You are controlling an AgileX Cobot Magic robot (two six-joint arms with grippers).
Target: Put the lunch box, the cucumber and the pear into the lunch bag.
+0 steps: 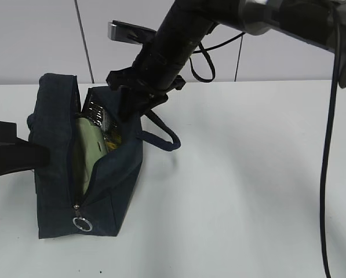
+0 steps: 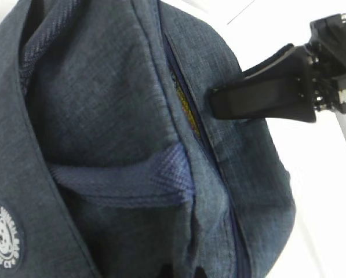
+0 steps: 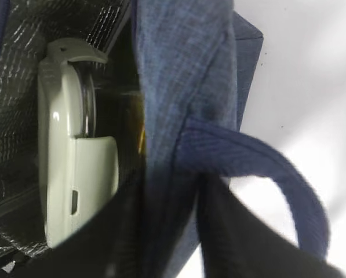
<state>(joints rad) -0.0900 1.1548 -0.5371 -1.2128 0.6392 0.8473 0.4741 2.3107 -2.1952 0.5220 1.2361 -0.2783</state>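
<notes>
The navy lunch bag lies open on the white table. The pale green lunch box stands inside it against the silver lining, and also shows in the right wrist view. A yellow sliver, apparently the pear, shows beside the box. The cucumber is hidden. My right gripper straddles the bag's far wall, one finger inside and one outside, closing on the fabric. My left gripper presses into the bag's left side and pinches a fold of it.
The bag's loop handle sticks out to the right of the bag. The zipper's silver ring pull hangs at the bag's near end. The right arm's cable hangs down at the right.
</notes>
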